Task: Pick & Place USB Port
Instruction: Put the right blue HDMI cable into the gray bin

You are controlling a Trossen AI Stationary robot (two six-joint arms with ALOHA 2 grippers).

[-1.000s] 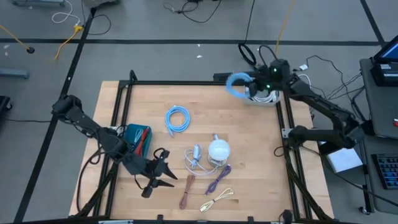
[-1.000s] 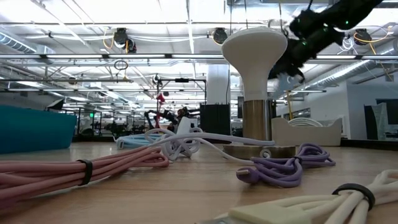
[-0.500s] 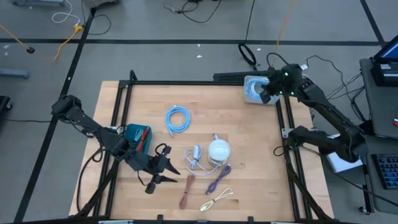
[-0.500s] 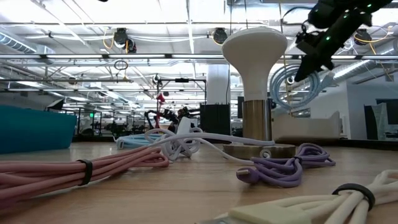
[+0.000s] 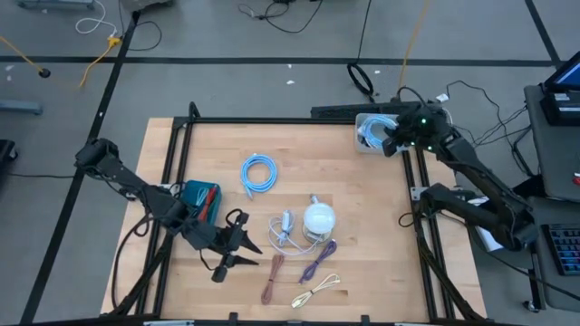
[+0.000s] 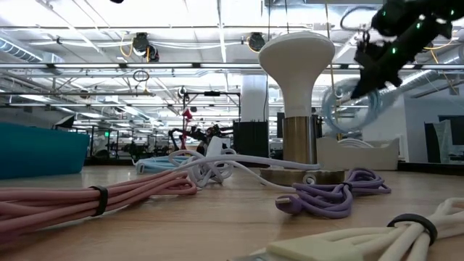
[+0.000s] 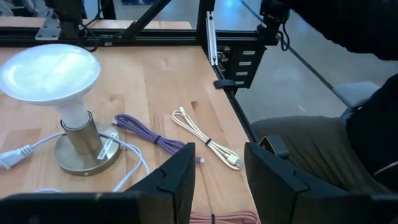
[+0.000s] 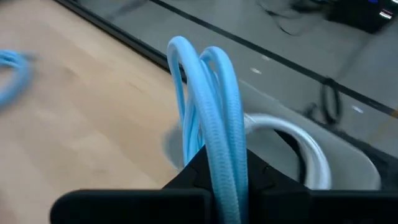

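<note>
My right gripper (image 5: 388, 138) is at the table's far right corner, shut on a coiled light-blue USB cable (image 5: 372, 131). The coil hangs over a white bin (image 5: 361, 146) that holds a white cable (image 8: 292, 134). In the low view the coil (image 6: 351, 109) hangs above the bin (image 6: 359, 154). My left gripper (image 5: 241, 251) stands open near the table's front left, with nothing between its fingers (image 7: 180, 171). On the table lie a second blue coil (image 5: 258, 172), a purple cable (image 5: 317, 261), a cream cable (image 5: 317, 290) and a pink cable (image 5: 272, 276). My right gripper pinches several strands of the blue coil (image 8: 219, 146) between its two fingers, at one side of the loop. The fingers slant down toward the left, inward from the table's right side. The coil hangs below them (image 6: 353, 116), clear of the bin.
A white-headed lamp (image 5: 318, 217) on a metal base stands mid-table with a white cable (image 5: 283, 231) beside it. A teal box (image 5: 200, 201) sits at the left, close to my left arm. A black frame (image 5: 412, 181) runs along the table's edges.
My right gripper has carried the blue coil toward the table's right edge, from just left of the bin to over it, and has turned its wrist on the way. The coil stays hanging from the shut fingers.
</note>
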